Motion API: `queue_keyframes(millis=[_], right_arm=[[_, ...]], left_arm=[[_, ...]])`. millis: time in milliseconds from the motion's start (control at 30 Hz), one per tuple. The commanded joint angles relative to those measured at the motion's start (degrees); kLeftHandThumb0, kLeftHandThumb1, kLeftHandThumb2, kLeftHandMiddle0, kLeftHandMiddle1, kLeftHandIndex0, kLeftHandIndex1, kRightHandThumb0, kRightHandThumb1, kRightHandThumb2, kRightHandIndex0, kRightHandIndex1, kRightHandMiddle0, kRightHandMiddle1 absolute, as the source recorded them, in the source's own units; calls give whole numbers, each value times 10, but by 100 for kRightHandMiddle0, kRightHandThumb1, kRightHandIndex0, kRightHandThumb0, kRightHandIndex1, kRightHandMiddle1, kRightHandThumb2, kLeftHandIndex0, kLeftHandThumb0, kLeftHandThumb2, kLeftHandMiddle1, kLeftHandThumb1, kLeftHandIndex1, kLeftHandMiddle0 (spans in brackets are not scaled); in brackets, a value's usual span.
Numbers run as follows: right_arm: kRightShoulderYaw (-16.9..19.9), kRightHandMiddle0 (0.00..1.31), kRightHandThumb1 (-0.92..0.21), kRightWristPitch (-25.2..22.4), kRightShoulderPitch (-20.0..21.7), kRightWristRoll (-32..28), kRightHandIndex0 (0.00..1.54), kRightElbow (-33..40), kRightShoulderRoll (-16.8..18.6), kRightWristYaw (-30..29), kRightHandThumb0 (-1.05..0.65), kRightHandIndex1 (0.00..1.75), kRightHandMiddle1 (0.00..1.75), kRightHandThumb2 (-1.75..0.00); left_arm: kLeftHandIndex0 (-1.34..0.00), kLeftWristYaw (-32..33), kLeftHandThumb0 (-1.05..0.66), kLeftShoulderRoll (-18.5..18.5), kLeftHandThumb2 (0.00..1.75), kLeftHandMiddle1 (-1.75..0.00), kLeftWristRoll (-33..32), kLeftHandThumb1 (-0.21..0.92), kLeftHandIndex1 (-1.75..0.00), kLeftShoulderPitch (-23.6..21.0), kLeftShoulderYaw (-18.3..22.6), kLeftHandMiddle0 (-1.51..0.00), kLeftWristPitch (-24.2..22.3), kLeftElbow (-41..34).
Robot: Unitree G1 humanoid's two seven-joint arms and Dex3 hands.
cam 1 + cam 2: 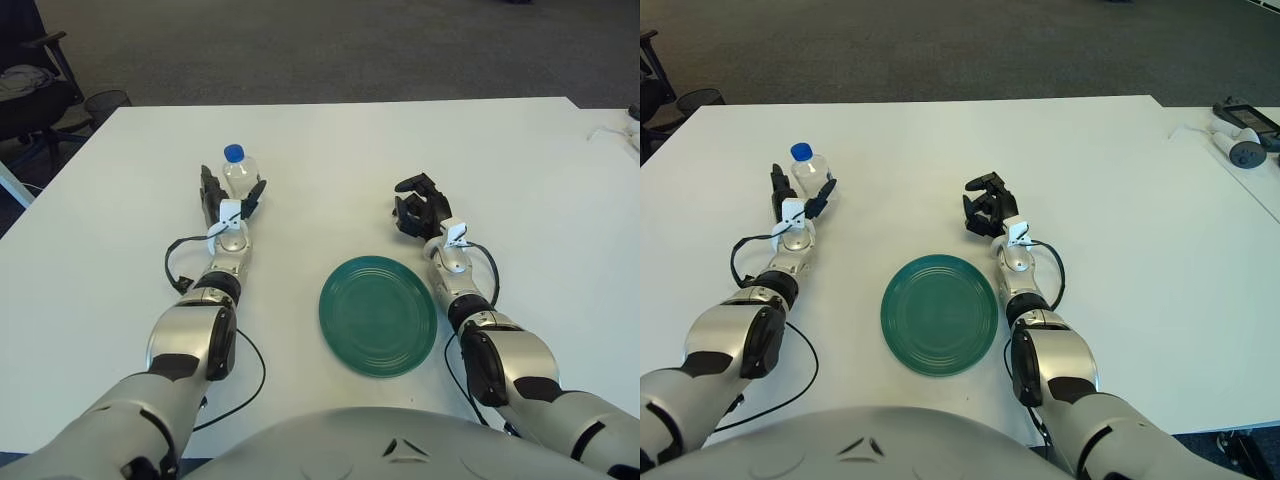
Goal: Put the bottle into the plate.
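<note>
Left hand is shown with fingers spread either side of the upright bottle, not visibly clamped; grasping is judged pending. Closure, lift and carry to the plate are then required.

This looks like an office or a lab room set up in office space. A large white table fills most of the view, and beyond its far edge, toward twelve o'clock, lies grey carpet. At about ten o'clock stands a dark office chair with a black wire wastebasket beside it. At two o'clock, some small grey devices lie on an adjoining white table.
</note>
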State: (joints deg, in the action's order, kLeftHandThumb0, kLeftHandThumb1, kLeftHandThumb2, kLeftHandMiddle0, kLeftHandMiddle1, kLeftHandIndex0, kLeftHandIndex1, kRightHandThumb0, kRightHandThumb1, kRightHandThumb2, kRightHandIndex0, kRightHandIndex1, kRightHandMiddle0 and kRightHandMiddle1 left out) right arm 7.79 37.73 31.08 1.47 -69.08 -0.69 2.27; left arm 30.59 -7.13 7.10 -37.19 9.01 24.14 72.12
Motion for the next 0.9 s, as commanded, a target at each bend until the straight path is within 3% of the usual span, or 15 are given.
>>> queue_keyframes(millis=[0, 200, 567, 667, 867], right_arm=[[4, 40, -53, -110, -77, -2, 54, -71, 14, -1, 0, 164, 149, -96], [2, 41, -53, -110, -76, 2, 54, -70, 13, -9, 0, 162, 148, -94], [3, 43, -52, -108, -76, 1, 55, -70, 13, -12, 0, 162, 147, -94], [4, 43, -52, -105, -77, 0, 55, -70, 13, -10, 0, 162, 147, -95], [5, 43, -52, -101, -80, 1, 55, -69, 12, -14, 0, 163, 146, -95]], left_arm=[[0, 7, -105, -5, 0, -41, 0, 88, -54, -8, 0, -15, -12, 20], [0, -2, -102, -6, 0, -66, 12, 88, -80, -19, -12, -16, -28, 29], [-3, -34, -86, -5, 0, -80, 48, 86, -126, -37, -53, -31, -42, 38], [-8, -39, -82, -4, 0, -87, 52, 85, -135, -38, -59, -34, -38, 39], [-38, -63, -72, 4, 0, -116, 73, 80, -160, -42, -85, -48, -4, 41]])
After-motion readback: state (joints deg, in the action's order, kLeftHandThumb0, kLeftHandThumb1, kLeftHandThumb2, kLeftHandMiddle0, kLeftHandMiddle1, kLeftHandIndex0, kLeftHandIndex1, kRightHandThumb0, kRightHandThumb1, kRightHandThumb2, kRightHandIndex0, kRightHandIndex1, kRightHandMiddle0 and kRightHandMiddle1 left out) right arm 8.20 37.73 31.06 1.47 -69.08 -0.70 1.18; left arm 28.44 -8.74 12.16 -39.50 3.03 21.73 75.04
